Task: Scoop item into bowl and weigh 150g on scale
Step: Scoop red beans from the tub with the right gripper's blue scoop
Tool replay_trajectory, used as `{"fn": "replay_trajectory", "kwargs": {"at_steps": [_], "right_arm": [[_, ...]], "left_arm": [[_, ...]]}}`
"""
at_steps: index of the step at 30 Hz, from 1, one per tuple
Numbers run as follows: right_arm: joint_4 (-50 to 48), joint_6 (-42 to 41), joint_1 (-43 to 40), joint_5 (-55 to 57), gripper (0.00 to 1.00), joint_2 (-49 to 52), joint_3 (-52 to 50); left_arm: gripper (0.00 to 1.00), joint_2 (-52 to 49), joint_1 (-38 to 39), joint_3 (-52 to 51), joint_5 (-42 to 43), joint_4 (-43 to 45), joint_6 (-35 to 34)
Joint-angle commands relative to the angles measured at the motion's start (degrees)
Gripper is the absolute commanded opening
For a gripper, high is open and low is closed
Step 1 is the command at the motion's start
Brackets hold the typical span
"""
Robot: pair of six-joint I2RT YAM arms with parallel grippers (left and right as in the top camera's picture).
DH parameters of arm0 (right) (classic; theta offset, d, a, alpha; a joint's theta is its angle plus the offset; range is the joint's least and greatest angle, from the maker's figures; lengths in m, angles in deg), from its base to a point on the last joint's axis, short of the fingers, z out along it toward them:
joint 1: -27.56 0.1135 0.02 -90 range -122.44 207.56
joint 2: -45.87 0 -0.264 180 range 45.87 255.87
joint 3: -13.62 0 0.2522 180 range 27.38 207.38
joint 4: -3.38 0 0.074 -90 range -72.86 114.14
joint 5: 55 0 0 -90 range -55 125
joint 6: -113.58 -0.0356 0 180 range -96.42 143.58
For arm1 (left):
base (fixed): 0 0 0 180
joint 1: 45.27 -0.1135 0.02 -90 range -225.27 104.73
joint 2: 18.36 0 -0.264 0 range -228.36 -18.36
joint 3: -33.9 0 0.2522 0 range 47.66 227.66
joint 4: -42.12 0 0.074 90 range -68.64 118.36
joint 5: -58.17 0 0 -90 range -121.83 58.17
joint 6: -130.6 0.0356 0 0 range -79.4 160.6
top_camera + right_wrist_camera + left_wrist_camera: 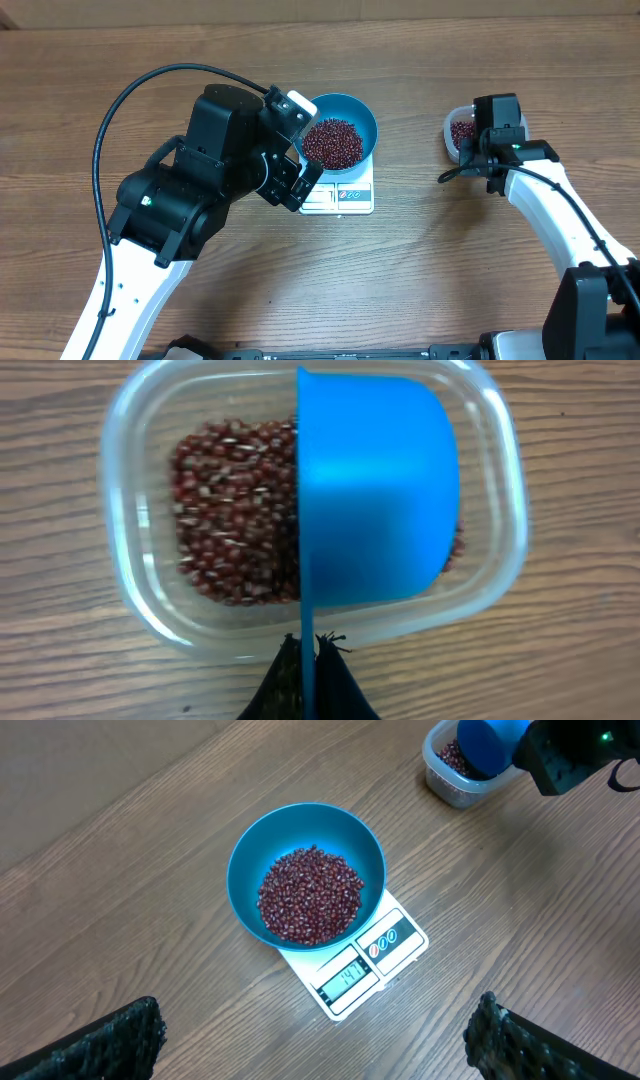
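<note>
My left claw (316,1020) is wide open and holds nothing. Its two black fingers (110,1045) stand far apart, one on each side. Out in front of this claw, down on the brown tabletop (120,840), sits the white scale (400,935). The blue bowl (250,870) stands on the scale, on the part away from the buttons. Inside the bowl is a heap of little dark red beans (310,895). The scale's small window shows numbers, but I cannot read them well.

My right claw (310,660) is pinched tight on the thin handle of the blue scoop (380,490). The scoop sticks out straight ahead of this claw, turned on its side, over the clear tub (130,480). More beans lie in the tub, under the scoop. The tub is well apart from the bowl and the scale.
</note>
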Motion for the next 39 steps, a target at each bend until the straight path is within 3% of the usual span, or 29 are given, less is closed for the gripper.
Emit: {"fn": "replay_trajectory", "kwargs": {"at_steps": [1,5,12,27,39], "right_arm": [[-0.92,-0.59,-0.33,-11.04,0.04,0.07,-0.20],[-2.43,-2.89,-0.46,-22.08,0.04,0.07,0.22],[-2.67,-5.55,-4.42,-25.44,0.04,0.04,0.70],[-1.88,-5.75,-23.74,-48.15,0.04,-0.09,0.72],[-0.59,-3.15,-24.63,-49.83,0.04,-7.82,2.54]], "left_arm": [[1.00,0.02,-0.09,1.22,1.03,0.09,-0.81],[1.00,0.02,-0.09,1.22,1.03,0.09,-0.81],[1.00,0.02,-0.09,1.22,1.03,0.09,-0.81],[1.00,0.02,-0.09,1.22,1.03,0.09,-0.81],[1.00,0.02,-0.09,1.22,1.03,0.09,-0.81]]}}
